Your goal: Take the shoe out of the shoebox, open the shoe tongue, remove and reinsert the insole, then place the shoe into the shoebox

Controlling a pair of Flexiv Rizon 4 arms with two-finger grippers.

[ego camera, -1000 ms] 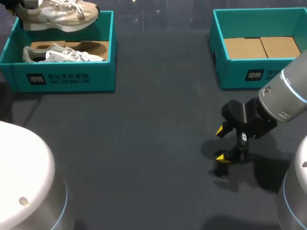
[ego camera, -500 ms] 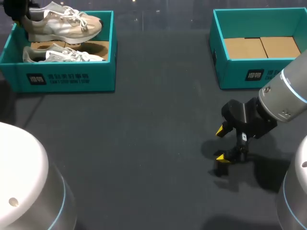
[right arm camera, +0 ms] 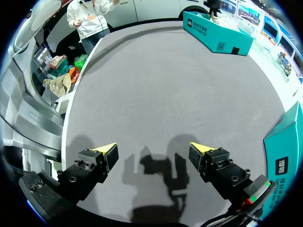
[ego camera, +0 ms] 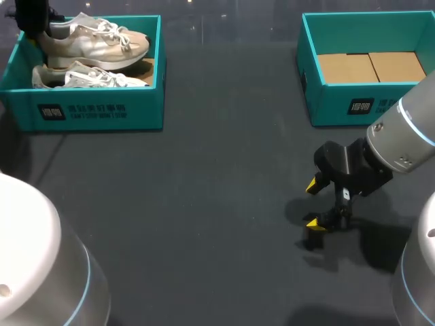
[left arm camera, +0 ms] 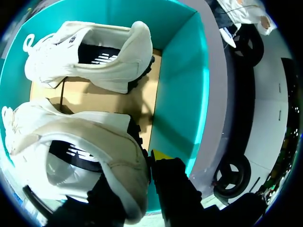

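Left gripper: the left gripper (left arm camera: pixel 138 176) is up at the far left, clamped onto the heel of the shoe (ego camera: pixel 95 42), one finger inside the collar and one outside.
Shoe: pale, white laces, toe pointing right, held over the far side of the left shoebox (ego camera: pixel 95 115). Whether the sole touches the box floor, I can't tell.
Second shoe: a second shoe (ego camera: pixel 88 77) lies on the cardboard floor along the near wall of that box, just beside the held one.
Right gripper: the right gripper (ego camera: pixel 314 204) hangs low over the table (ego camera: pixel 204 204) on the near right, fingers spread wide, nothing between the yellow tips.
Right shoebox: the right shoebox (ego camera: pixel 340 105), teal like the other, sits at the far right, just beyond the right gripper, showing only its cardboard base.
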